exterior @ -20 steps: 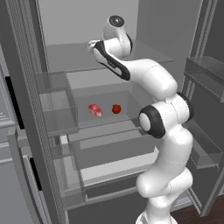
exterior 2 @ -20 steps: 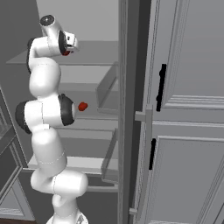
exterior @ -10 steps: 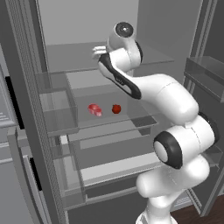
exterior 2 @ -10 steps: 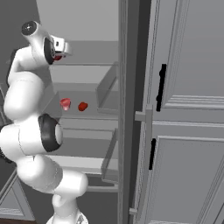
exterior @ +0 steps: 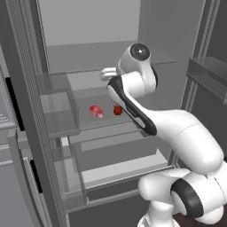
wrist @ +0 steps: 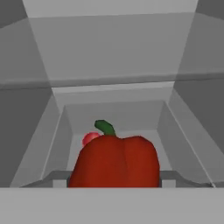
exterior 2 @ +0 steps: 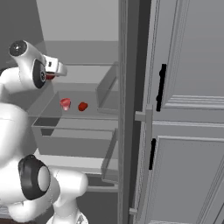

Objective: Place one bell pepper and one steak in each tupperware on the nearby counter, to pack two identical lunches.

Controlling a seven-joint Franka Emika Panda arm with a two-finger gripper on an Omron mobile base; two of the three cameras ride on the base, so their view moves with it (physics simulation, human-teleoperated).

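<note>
While the fridge stands open, our tool (exterior 2: 61,70) carries a red bell pepper (wrist: 114,161) above the shelves.
From the left base, we see our arm reaching into the fridge over a shelf (exterior: 102,119), where a pink steak (exterior: 95,111) lies just left of a second red pepper (exterior: 117,110). From the right base, the tool hangs above that shelf with red showing at its base, the steak and pepper below it, grey cupboard doors (exterior 2: 183,109) to the right. From the hand, the held pepper sits pinched between our tool's tips, green stem up, the steak behind it.
</note>
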